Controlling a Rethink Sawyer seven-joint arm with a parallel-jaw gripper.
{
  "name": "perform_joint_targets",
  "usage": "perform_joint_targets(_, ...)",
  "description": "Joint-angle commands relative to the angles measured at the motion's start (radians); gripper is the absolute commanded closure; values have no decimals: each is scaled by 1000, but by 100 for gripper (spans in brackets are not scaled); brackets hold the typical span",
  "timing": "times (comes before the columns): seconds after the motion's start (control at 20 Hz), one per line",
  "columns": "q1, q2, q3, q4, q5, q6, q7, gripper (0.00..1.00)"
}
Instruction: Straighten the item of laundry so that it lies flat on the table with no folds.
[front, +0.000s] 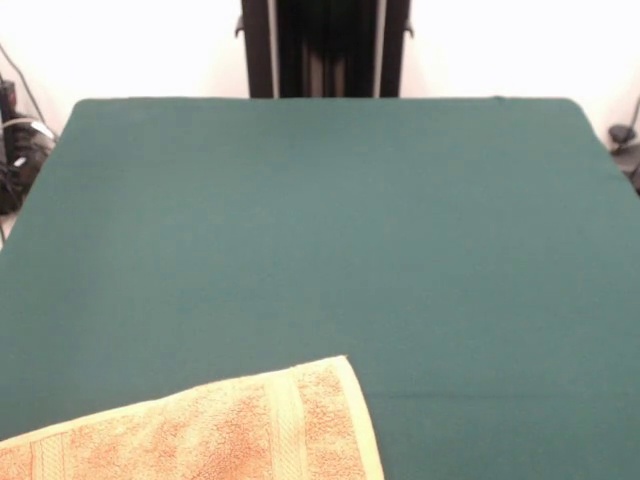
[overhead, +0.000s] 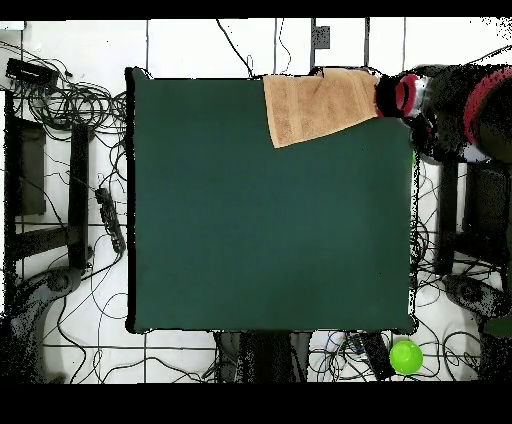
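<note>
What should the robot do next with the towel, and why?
Probably pull the towel a little toward the middle of the table. The towel lies askew at one corner, right along the rim, and the gripper is still high above the table. Whether any of it hangs over the edge is unclear.

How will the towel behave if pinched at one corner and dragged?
Likely floppy: the towel is thin terry cloth lying limp at the table edge. It probably drapes and bunches, not slides rigidly. Cloth on cloth may drag.
</note>
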Motion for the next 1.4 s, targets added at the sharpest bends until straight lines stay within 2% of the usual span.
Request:
perform_joint_targets(0.05,68,-71,-209,218,57,-99,356,100)
perform_joint_targets(0.8,142,-267,-359,442,209,-377,683,100)
perform_joint_targets(1.4,215,-358,-500,566,335,-566,763,100)
